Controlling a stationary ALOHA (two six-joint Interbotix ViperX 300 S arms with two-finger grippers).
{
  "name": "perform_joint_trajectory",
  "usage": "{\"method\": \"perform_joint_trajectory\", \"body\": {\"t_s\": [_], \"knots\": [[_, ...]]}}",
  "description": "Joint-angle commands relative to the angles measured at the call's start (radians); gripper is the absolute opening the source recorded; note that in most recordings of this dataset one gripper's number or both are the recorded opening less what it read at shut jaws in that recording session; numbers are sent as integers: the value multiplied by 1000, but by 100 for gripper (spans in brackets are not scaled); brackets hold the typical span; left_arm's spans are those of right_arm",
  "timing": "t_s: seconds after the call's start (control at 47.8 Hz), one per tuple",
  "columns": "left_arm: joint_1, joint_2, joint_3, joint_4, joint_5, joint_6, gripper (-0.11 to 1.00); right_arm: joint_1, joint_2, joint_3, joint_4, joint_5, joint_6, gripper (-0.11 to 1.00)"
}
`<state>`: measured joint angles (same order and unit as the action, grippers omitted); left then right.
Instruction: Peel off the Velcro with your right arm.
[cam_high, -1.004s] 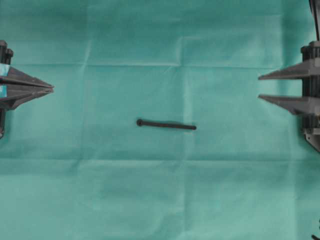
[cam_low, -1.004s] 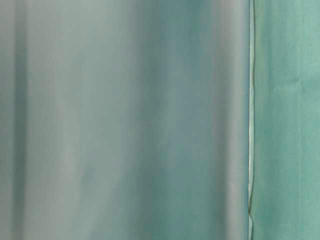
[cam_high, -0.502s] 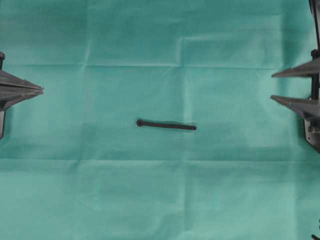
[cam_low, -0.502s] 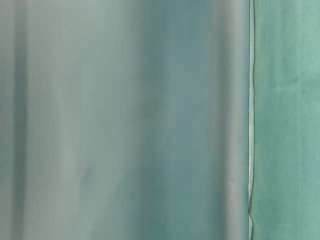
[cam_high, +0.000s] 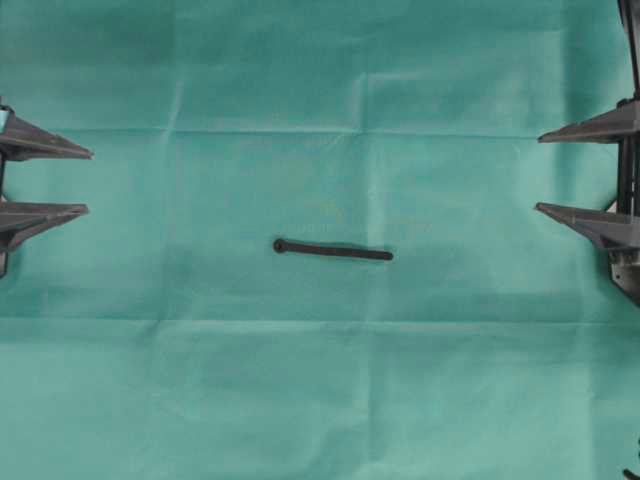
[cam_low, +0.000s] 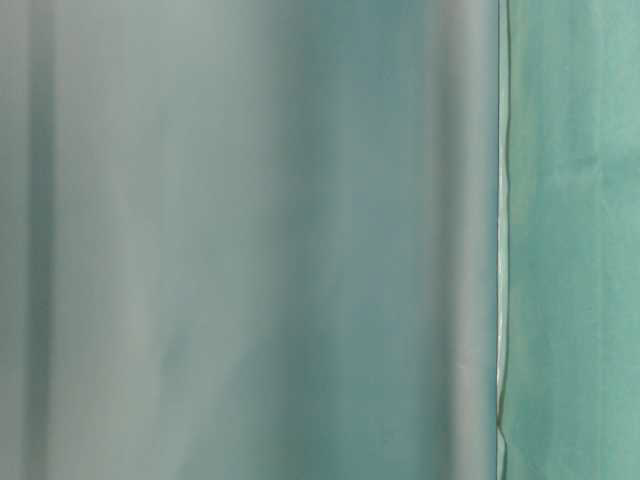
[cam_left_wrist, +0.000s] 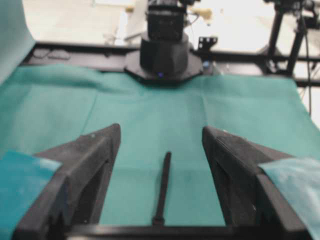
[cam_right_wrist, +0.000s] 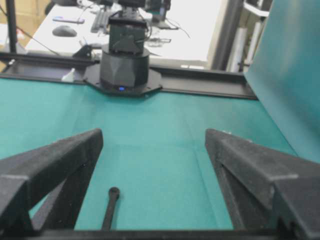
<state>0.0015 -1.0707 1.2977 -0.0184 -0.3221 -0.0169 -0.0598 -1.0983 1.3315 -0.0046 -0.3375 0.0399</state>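
While the Velcro (cam_high: 332, 250) lies flat near the middle of the green cloth (cam_high: 320, 400), both grippers sit at opposite edges of the overhead view, well apart from it. It is a thin black strip stretched left to right, with its rounded end toward the left gripper (cam_high: 88, 181) and its plain end toward the right gripper (cam_high: 538, 172). Nothing touches it.

At the left edge, the left gripper has its two dark pointed fingers spread wide, with bare cloth showing between them. Its wrist view shows the same wide gap (teal pads sit on the outer parts of the fingers), and the strip runs away from the camera down the middle of that gap, on the cloth beyond the tips.

At the right edge, the right gripper likewise has its plain dark-grey fingers spread wide and holds nothing. In its wrist view the strip's rounded end appears low between the fingers, nearer the left-hand one.

Each wrist view shows the opposite arm's black base (cam_left_wrist: 163, 52) at the far side of the cloth.

The table-level view shows only blurred green fabric.
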Motion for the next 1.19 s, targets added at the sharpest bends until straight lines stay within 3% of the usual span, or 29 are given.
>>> {"method": "perform_joint_trajectory", "body": {"t_s": [0.0,0.565,1.171], "knots": [[0,55,-31,-2,-28,2,68,-2,18,-25,-2,-17,3,74],[0,420,-212,-2,-198,5,68,-2,60,-23,-2,-51,3,74],[5,816,-509,-2,-204,9,68,-2,52,6,-14,-60,6,74]]}}
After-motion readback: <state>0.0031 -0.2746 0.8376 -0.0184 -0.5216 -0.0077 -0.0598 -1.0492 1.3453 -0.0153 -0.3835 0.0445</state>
